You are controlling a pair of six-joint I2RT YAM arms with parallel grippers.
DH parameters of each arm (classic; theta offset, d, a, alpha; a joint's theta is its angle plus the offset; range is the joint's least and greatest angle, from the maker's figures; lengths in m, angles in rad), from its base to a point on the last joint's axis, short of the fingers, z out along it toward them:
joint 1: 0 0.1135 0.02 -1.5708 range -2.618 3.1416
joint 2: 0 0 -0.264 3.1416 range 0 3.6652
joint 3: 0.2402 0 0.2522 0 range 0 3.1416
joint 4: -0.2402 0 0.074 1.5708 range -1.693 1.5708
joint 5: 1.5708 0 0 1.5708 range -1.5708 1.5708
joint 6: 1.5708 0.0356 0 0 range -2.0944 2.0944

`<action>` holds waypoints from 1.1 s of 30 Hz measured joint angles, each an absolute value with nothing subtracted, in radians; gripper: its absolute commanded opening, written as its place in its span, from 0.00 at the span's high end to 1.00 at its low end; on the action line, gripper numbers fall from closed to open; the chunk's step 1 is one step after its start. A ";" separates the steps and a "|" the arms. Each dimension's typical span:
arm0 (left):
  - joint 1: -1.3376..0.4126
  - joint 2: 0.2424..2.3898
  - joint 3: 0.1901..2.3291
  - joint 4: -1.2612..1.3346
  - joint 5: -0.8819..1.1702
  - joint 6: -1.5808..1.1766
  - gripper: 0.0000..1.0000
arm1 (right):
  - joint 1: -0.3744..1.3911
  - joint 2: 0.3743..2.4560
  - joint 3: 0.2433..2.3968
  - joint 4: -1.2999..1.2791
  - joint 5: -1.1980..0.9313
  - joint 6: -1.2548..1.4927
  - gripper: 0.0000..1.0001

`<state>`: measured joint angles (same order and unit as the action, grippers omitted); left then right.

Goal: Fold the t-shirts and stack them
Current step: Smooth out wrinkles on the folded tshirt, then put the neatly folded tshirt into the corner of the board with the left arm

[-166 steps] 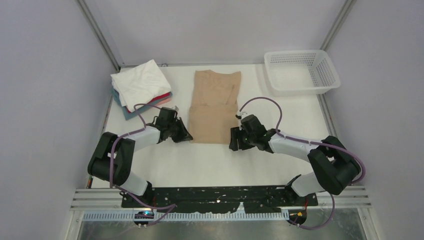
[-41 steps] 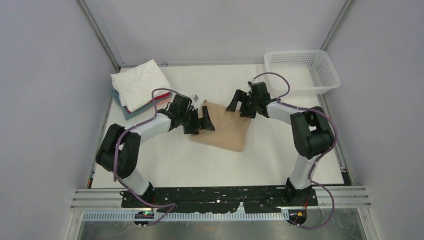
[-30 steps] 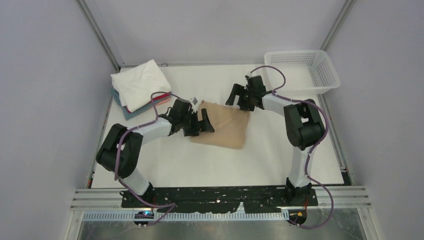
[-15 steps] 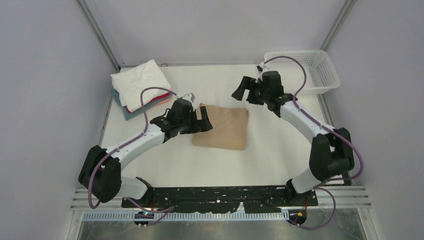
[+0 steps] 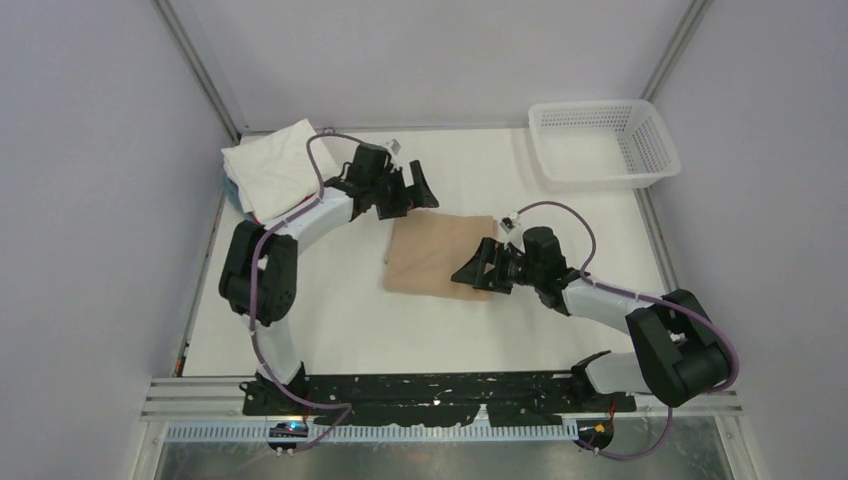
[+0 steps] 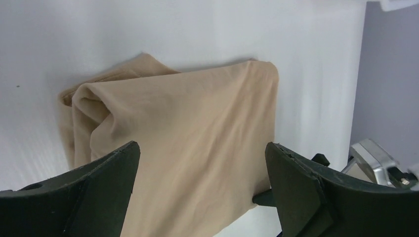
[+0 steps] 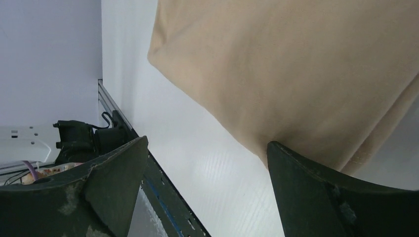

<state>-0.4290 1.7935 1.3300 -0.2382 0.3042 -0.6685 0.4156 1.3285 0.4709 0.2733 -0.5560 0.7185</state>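
Note:
A tan t-shirt (image 5: 432, 255) lies folded into a rough square in the middle of the table; it also shows in the left wrist view as the tan t-shirt (image 6: 188, 138) and in the right wrist view as the tan t-shirt (image 7: 296, 69). My left gripper (image 5: 415, 194) hangs open just beyond its far edge, nothing between the fingers (image 6: 94, 190). My right gripper (image 5: 472, 272) is open and low at the shirt's near right side, one finger (image 7: 336, 197) against the cloth edge. A stack of folded t-shirts (image 5: 272, 165), white on top, sits at the far left.
A white mesh basket (image 5: 603, 140) stands at the far right corner. The metal rail (image 5: 440, 395) with both arm bases runs along the near edge. Grey walls close in on the left and right sides.
The left gripper left the shirt's left edge and moved toward the far side. The right gripper swung from the far side down to the shirt's near right edge. The shirt stayed folded.

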 measured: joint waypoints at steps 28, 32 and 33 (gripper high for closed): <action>-0.353 1.829 1.316 -0.319 0.326 -0.666 0.00 | 0.399 1.056 0.445 0.190 -0.376 0.575 0.05; -0.351 1.740 1.281 -0.359 0.257 -0.646 0.00 | 0.392 0.908 0.432 0.157 -0.252 0.549 0.05; -0.351 1.740 1.276 -0.362 0.248 -0.644 0.00 | 0.387 0.884 0.425 0.146 -0.226 0.543 0.05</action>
